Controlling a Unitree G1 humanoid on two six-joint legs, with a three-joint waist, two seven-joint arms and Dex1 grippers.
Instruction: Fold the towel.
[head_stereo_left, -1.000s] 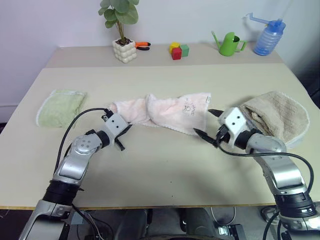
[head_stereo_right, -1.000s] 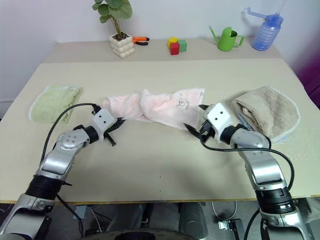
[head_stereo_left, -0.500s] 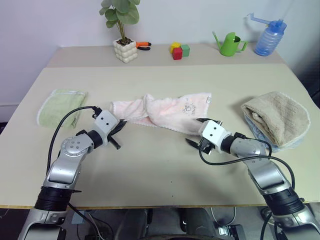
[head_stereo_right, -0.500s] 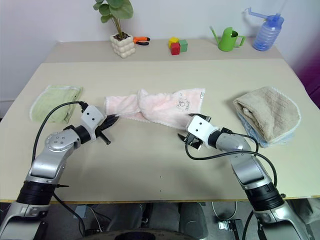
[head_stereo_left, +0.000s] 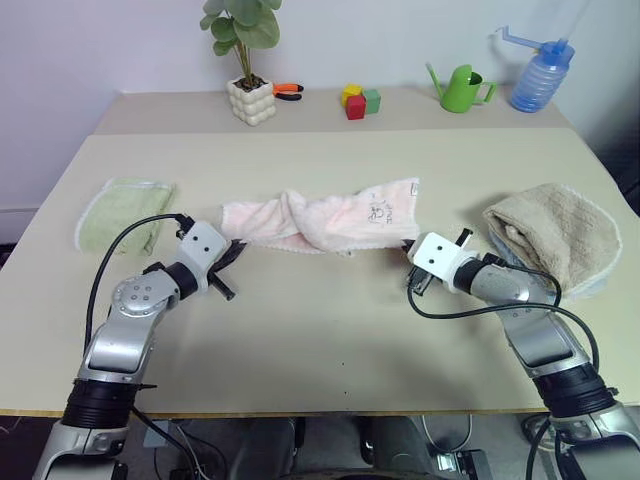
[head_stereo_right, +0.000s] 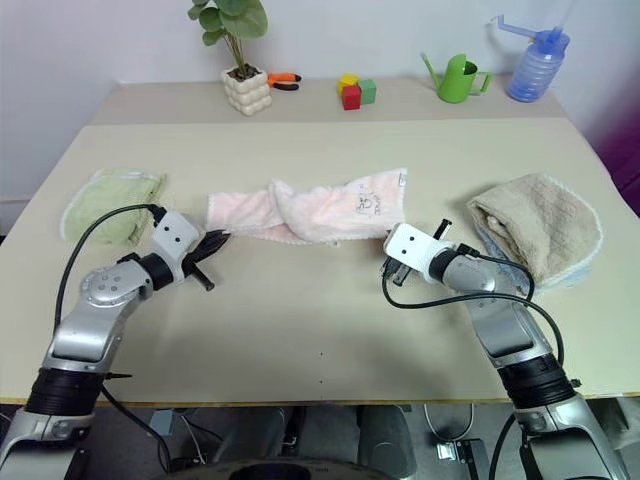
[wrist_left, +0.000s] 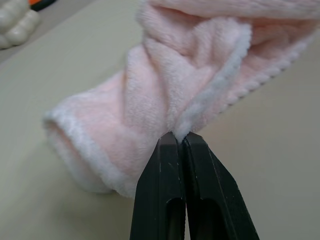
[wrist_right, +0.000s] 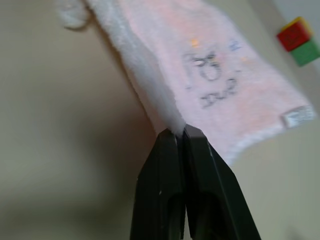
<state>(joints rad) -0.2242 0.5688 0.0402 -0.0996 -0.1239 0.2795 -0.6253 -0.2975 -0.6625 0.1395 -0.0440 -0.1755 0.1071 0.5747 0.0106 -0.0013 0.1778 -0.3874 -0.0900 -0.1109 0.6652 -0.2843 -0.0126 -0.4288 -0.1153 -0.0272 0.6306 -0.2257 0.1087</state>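
Grasp stage: left gripper (wrist_left: 180, 137) and right gripper (wrist_right: 179, 132) clamped on pink towel (head_stereo_left: 320, 220) edge just ahead; spreading outward probably next.

Beige table (head_stereo_left: 330, 340), folded light green towel (head_stereo_left: 122, 212) at left, folded beige towel (head_stereo_left: 555, 235) at right, potted plant (head_stereo_left: 243, 55), coloured blocks (head_stereo_left: 358, 100), green watering can (head_stereo_left: 461, 88), blue bottle (head_stereo_left: 535, 75) along the back
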